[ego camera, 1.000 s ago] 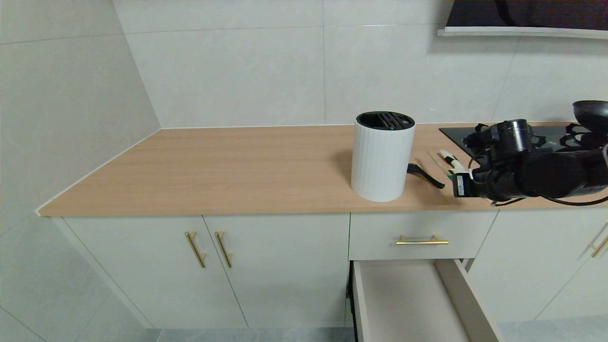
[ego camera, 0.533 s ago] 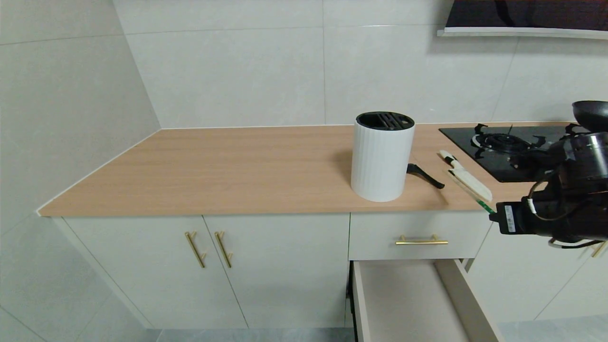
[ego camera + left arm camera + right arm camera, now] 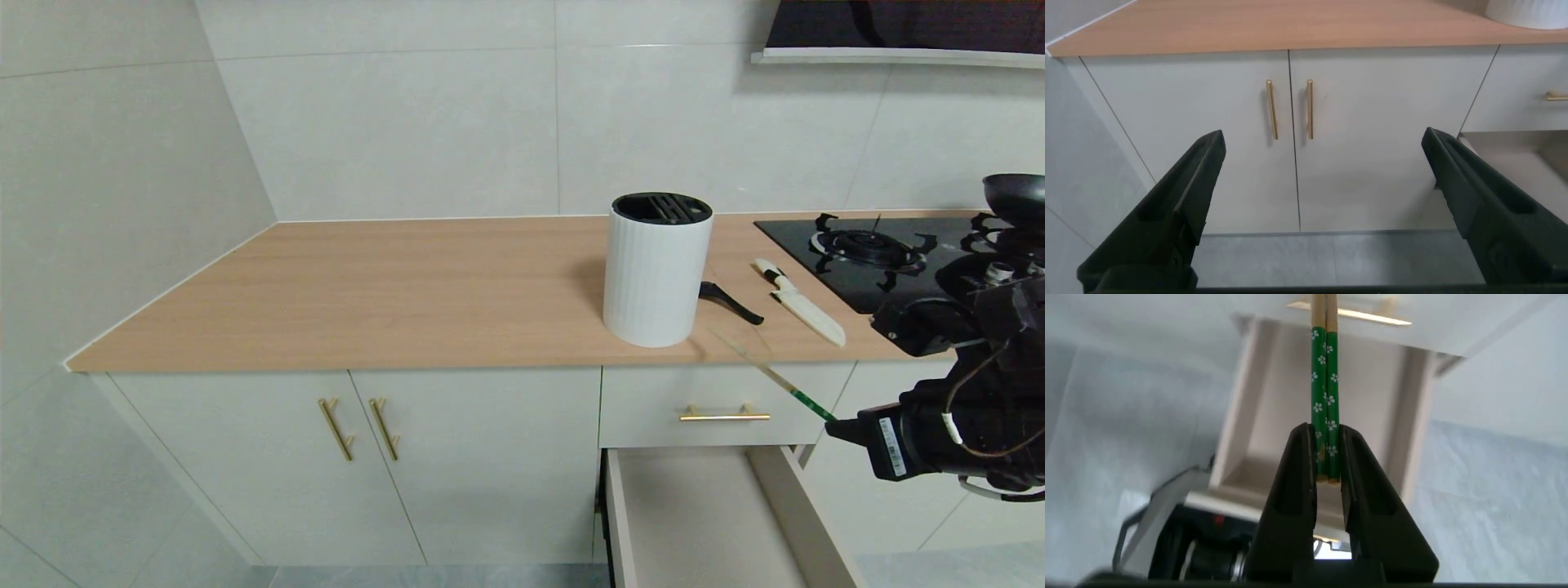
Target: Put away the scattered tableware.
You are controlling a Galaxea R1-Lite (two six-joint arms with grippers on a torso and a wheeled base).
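**As chopsticks hang beside the open drawer**

While the right gripper (image 3: 841,429) is clamped on the green-ended chopsticks (image 3: 775,380), held in the air off the counter (image 3: 408,302) edge above the open drawer (image 3: 694,523), I judge stowing to be in hand. Next: centre them over the drawer floor, lower, release. Left gripper (image 3: 1323,212) hangs spread, empty. White knife (image 3: 804,306) waits on the counter.
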